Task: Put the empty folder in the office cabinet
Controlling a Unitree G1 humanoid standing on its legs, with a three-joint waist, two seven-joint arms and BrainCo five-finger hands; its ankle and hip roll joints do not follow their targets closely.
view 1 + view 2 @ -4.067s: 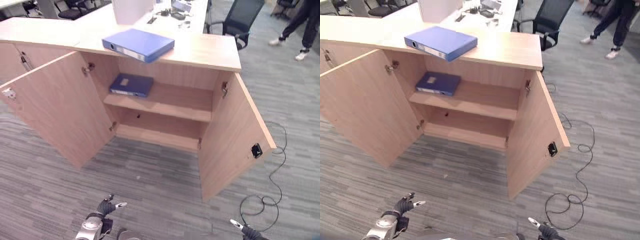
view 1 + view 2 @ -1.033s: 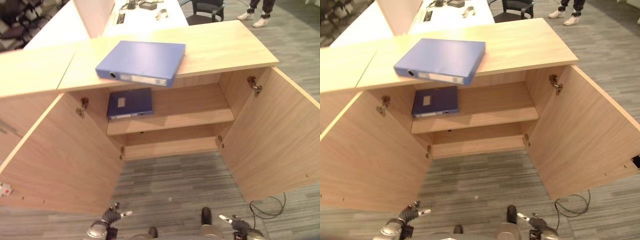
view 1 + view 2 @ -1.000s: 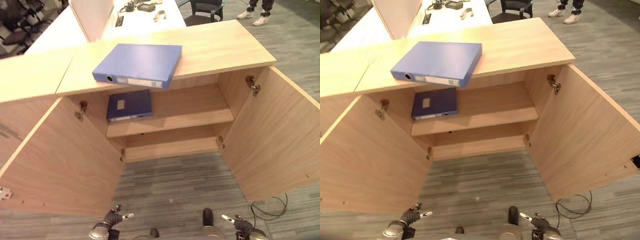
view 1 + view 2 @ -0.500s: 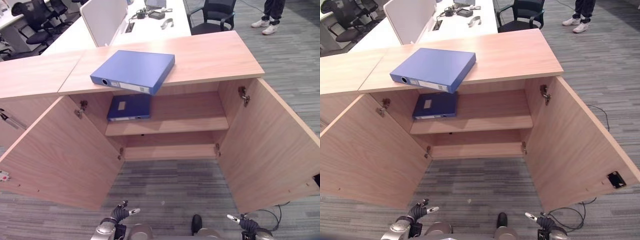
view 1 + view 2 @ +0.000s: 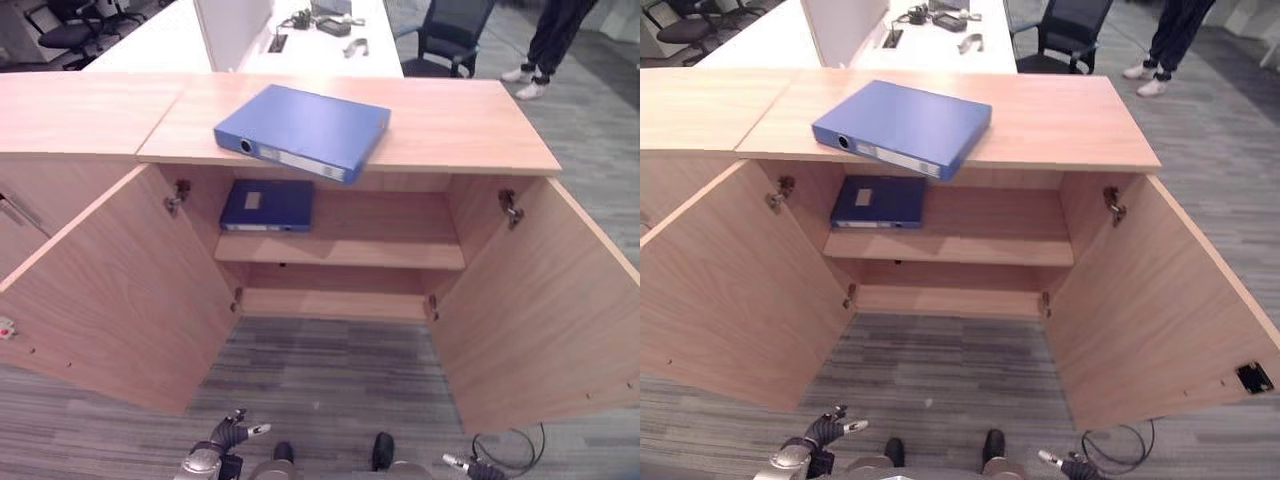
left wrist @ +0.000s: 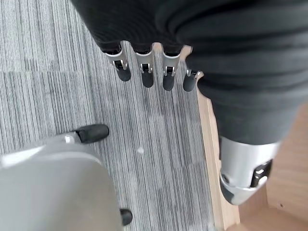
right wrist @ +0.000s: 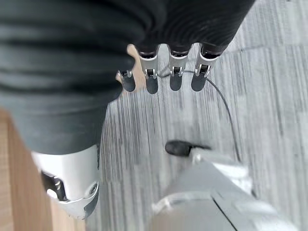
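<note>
While both hands (image 6: 154, 72) (image 7: 163, 77) relaxed, empty: cabinet (image 5: 340, 250) open, dark folder (image 5: 266, 206) inside, blue folder (image 5: 303, 131) atop.

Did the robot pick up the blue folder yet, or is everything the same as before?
Nothing was picked up or moved. The light blue folder still lies on top of the wooden cabinet, the dark blue folder on the upper shelf, both doors open. The left hand and right hand still hang low and empty; they shifted along with the camera.

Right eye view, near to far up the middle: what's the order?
Left hand and right hand low over the carpet → open cabinet's lower shelf → dark blue folder on the upper shelf → blue folder on the cabinet top → white desk.
</note>
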